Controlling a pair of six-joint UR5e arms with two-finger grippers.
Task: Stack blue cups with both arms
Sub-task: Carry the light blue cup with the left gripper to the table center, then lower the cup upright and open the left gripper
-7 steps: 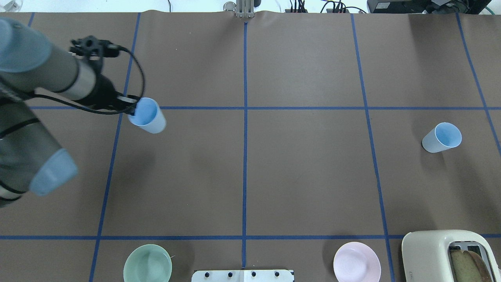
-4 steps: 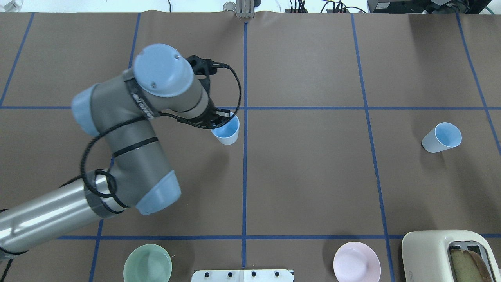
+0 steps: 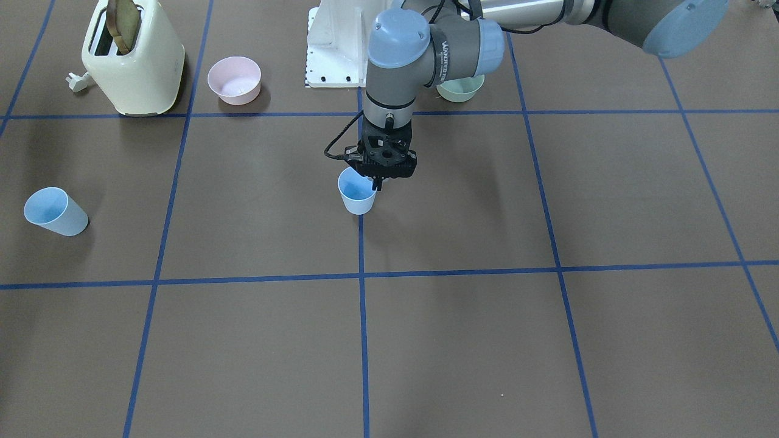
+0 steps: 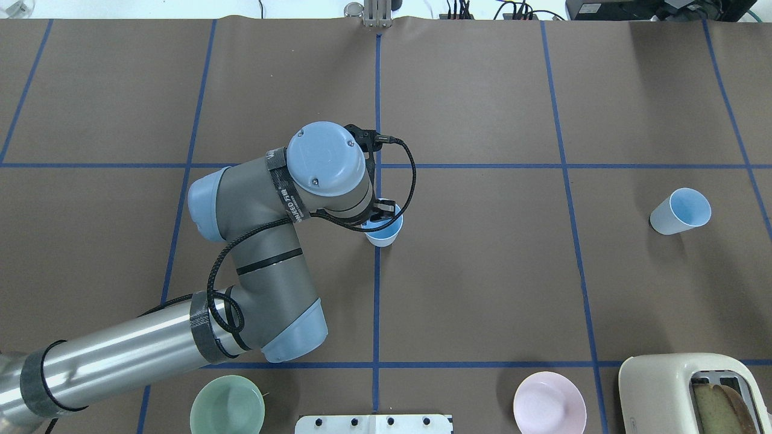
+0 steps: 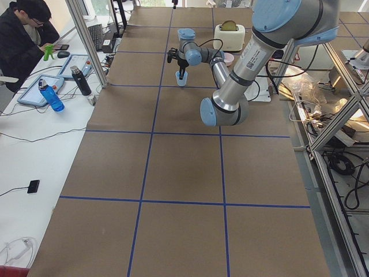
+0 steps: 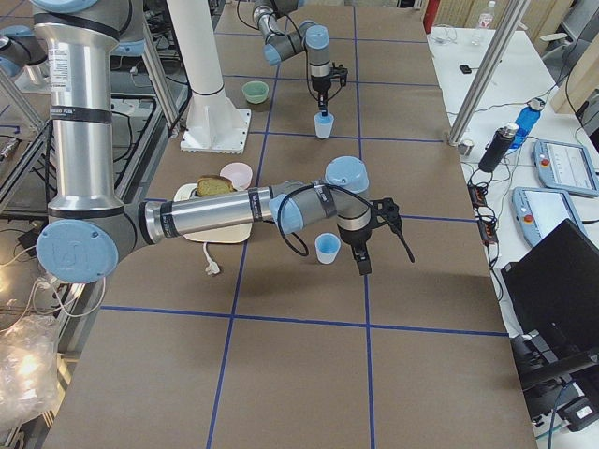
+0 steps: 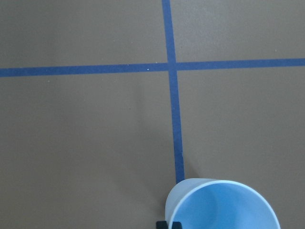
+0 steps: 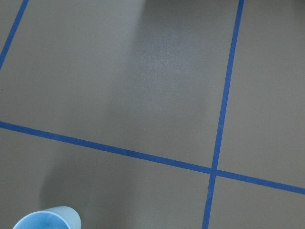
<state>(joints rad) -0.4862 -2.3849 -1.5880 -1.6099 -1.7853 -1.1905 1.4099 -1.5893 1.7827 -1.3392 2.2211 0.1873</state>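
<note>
Pinching the centre cup (image 3: 357, 199) by its rim, my left gripper (image 3: 378, 181) is closed on light, thin, slippery plastic, so I should squeeze gently. 2nd cup (image 4: 680, 212) sits far right; right gripper is wide open.

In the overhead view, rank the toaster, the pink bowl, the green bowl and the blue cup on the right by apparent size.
1. toaster, largest, though cropped.
2. pink bowl and green bowl, too alike to rank.
3. blue cup on the right, smallest.

The left arm (image 4: 247, 193) reaches mid-table, its end effector (image 3: 377, 182) pointing straight down, fingers pinched together.
</note>
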